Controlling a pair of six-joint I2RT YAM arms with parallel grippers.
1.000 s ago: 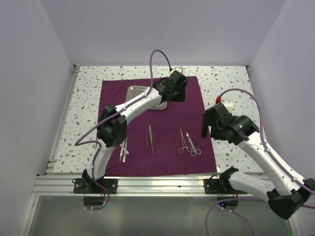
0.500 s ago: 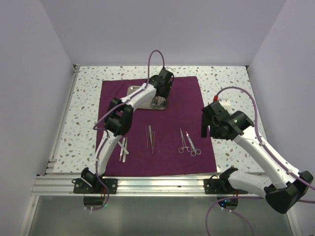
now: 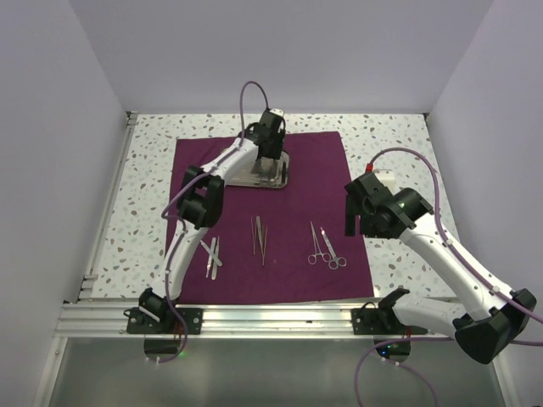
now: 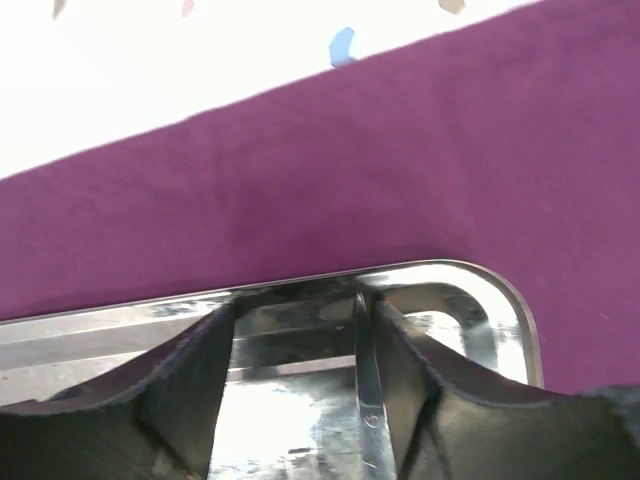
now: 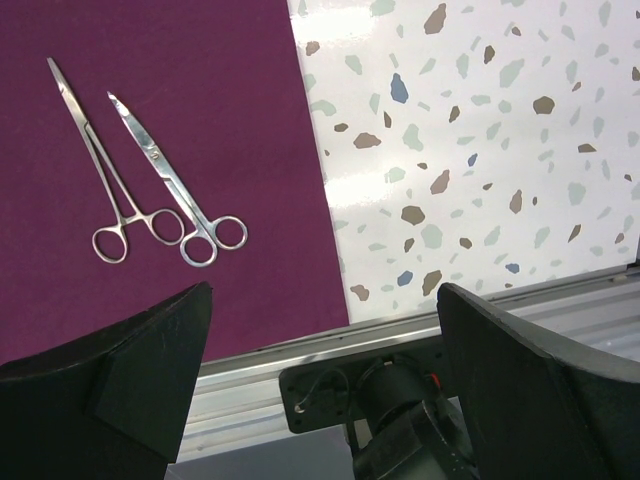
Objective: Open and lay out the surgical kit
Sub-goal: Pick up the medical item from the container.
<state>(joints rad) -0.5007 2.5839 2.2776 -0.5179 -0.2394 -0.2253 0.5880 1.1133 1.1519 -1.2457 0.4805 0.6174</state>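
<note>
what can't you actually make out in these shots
- Tray contents: top view, the left gripper covers them; left wrist view, glare.
- Thin steel tool in the tray: left wrist view, bottom edge cuts it off; type and any contact with the fingers unclear.
- Tools beside the left arm: top view, too small to identify.

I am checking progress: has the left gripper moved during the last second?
Yes. In the top view the left gripper has shifted left, from by the steel tray's right edge to above the tray.
</note>
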